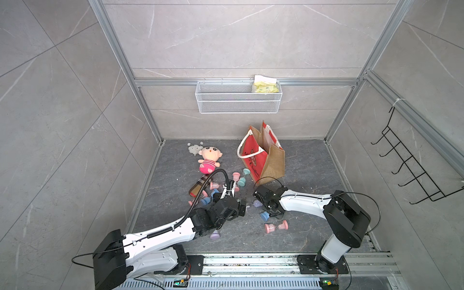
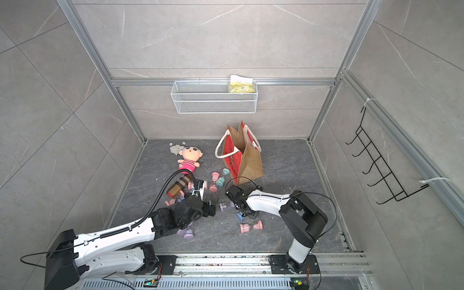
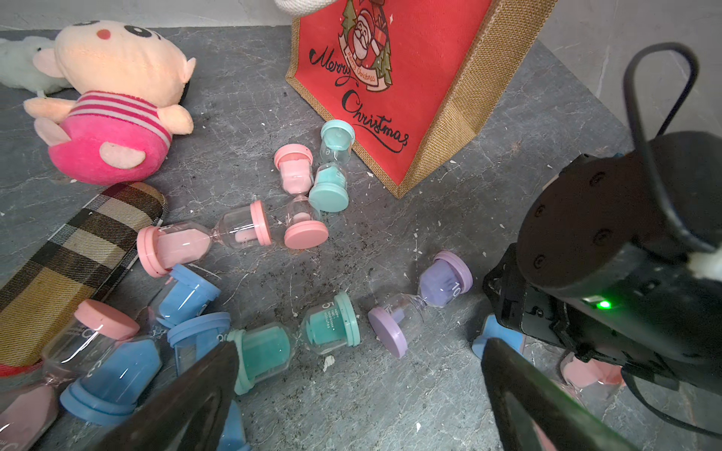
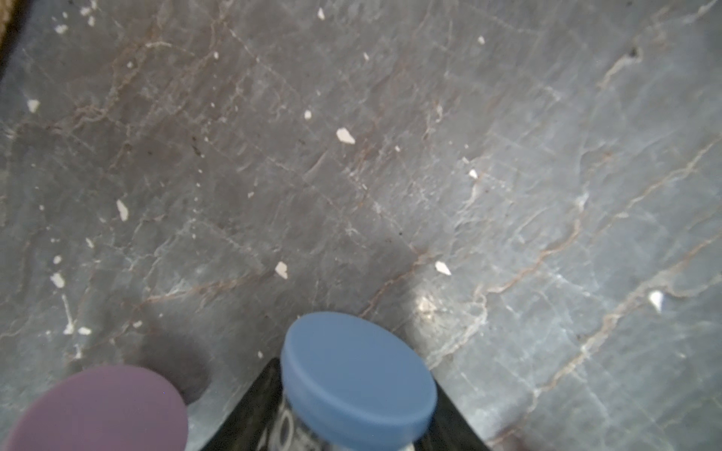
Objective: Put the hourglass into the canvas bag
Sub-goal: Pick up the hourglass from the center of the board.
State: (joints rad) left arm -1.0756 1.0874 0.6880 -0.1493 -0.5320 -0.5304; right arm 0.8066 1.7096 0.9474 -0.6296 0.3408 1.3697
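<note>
Grey marbled tabletop [image 1: 306, 175]: the blue hourglass [image 4: 357, 375] sits between the right jaws, contact unclear, near the canvas bag [image 1: 253, 160]. Likely light, slick, breakable glass, best gripped by a cap. Left jaws gape wide, empty.

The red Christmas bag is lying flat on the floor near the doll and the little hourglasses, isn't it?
Not quite. The bag is standing upright with its top open, not lying flat, as both top views show. It is on the floor near the doll and the hourglasses.
</note>
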